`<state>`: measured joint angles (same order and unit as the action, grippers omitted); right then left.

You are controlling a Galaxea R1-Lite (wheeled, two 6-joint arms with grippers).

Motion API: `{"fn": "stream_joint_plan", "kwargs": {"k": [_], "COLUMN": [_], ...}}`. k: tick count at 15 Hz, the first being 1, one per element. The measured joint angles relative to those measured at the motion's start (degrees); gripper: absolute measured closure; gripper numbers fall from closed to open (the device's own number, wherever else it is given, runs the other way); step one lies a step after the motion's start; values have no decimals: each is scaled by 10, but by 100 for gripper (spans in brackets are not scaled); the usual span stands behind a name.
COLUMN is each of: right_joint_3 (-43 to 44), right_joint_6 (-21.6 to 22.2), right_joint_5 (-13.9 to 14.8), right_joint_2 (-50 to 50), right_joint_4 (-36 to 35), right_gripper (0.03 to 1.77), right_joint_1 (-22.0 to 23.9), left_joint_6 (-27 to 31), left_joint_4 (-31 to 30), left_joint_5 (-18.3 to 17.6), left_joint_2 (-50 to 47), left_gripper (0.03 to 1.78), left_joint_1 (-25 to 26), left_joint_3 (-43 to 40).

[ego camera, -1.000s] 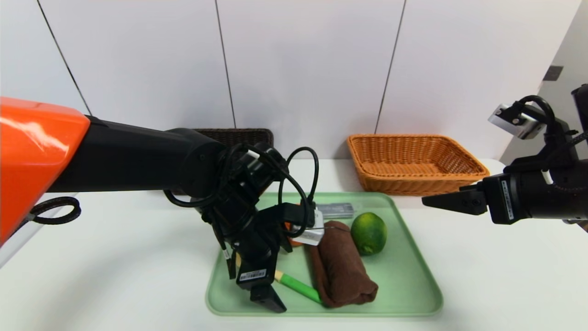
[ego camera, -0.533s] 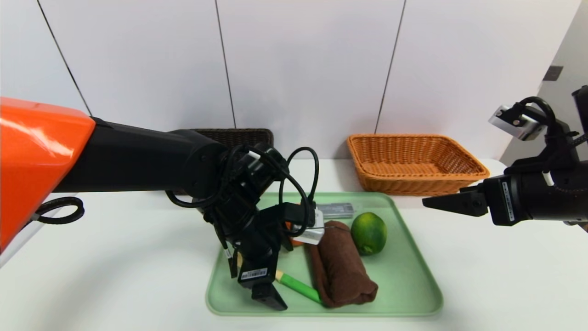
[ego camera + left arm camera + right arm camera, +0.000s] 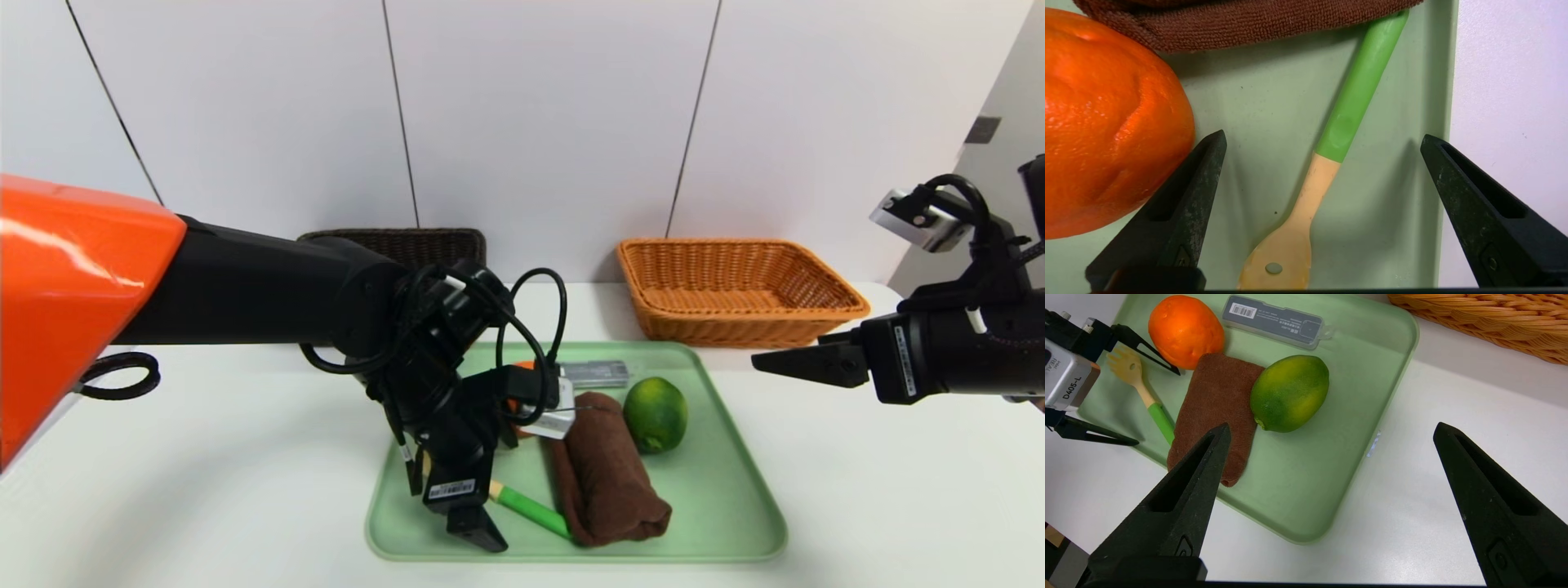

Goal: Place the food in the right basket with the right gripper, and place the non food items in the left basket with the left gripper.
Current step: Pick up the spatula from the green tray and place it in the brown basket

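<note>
The left gripper [image 3: 1323,136] of a 2-armed robot hovers low over a green tray [image 3: 718,506], its 2 fingers spread on either side of a wooden fork [image 3: 1327,139] with a green handle, which lies on the tray. 1 finger is right beside an orange [image 3: 1186,332]; nothing is pinched. The right gripper [image 3: 1333,426] hangs to the right of the tray, in front of the orange-brown wicker basket, its 2 fingers spread wide and holding nothing.

Also on the tray, a folded brown towel [image 3: 608,474] covers the tip of the fork's handle, with a green, yellow-tinged fruit [image 3: 655,415] against its side. A gray case [image 3: 596,374] with a printed label lies near the tray's far edge, just beside the orange. Behind the tray stand 2 baskets: at right, the orange-brown wicker basket [image 3: 743,331]; at left, a dark brown basket [image 3: 433,243], partly hidden behind the left arm [image 3: 245,282].
</note>
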<state>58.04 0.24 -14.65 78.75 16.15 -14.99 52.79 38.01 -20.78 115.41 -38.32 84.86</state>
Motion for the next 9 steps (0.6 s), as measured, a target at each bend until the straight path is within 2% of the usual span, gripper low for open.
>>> {"fn": "stream_joint_plan", "kwargs": {"k": [8,9], "right_joint_3": [-6,-7], "right_joint_6": [0,0], "right_joint_5": [-2,-2], "right_joint_2": [0,0], "right_joint_4": [-12,-16], "right_gripper": [9,9], "right_joint_1": [0,0], "left_joint_6": [0,-1], "left_joint_4": [-13,-13], "left_joint_5": [-1,-1], "left_joint_2": [4,4], "left_gripper": [12,18], "left_joint_1": [0,0], "left_joint_3": [-10,-10]}}
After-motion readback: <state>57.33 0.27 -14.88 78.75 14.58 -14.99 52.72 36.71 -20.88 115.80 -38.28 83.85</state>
